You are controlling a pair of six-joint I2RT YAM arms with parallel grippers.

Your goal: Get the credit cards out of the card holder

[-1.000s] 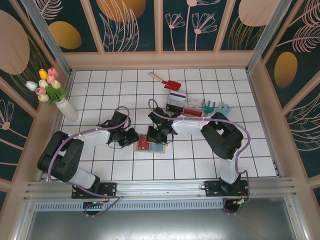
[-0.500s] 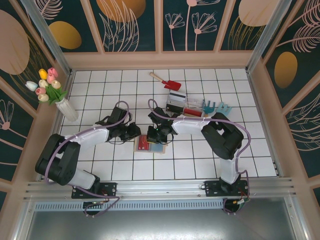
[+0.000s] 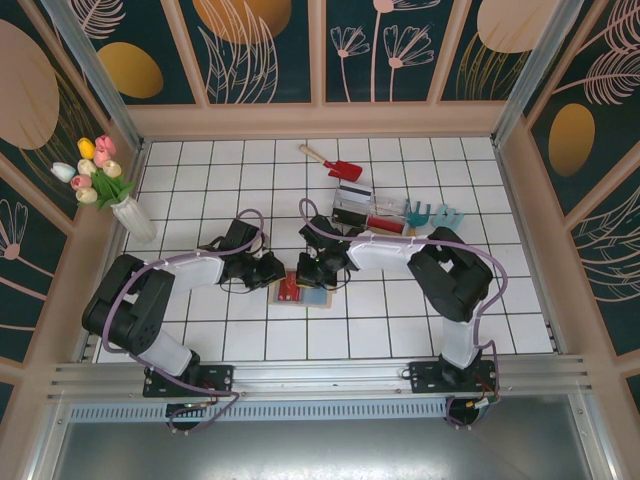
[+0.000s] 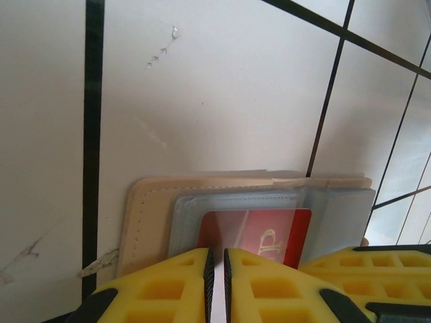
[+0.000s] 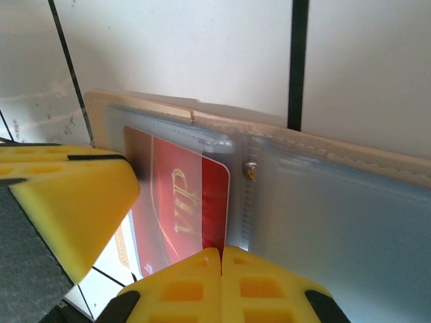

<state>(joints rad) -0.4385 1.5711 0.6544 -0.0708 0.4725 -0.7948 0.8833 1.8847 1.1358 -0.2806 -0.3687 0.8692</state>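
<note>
The card holder (image 3: 314, 297) lies open on the white tiles, tan outside with clear blue-grey pockets. A red credit card (image 3: 287, 288) sits in its left pocket, partly slid out. My left gripper (image 3: 271, 272) is at the holder's left edge. In the left wrist view its jaws (image 4: 215, 269) stand almost together on a thin pale leaf of the card holder (image 4: 148, 215), just below the red card (image 4: 259, 232). My right gripper (image 3: 309, 274) is over the holder's middle. In the right wrist view it (image 5: 221, 259) is shut on the red card's (image 5: 182, 195) edge, by the holder's spine (image 5: 250, 171).
A red toy shovel (image 3: 336, 164) lies at the back. A clear tray (image 3: 362, 208) with small items and a teal rake (image 3: 431, 213) stand right of centre. A vase of tulips (image 3: 131, 215) is at the left wall. Wooden walls ring the floor.
The left arm's elbow has swung while its gripper stays at the holder's left edge. The right gripper holds its place, jaws closed tight.
</note>
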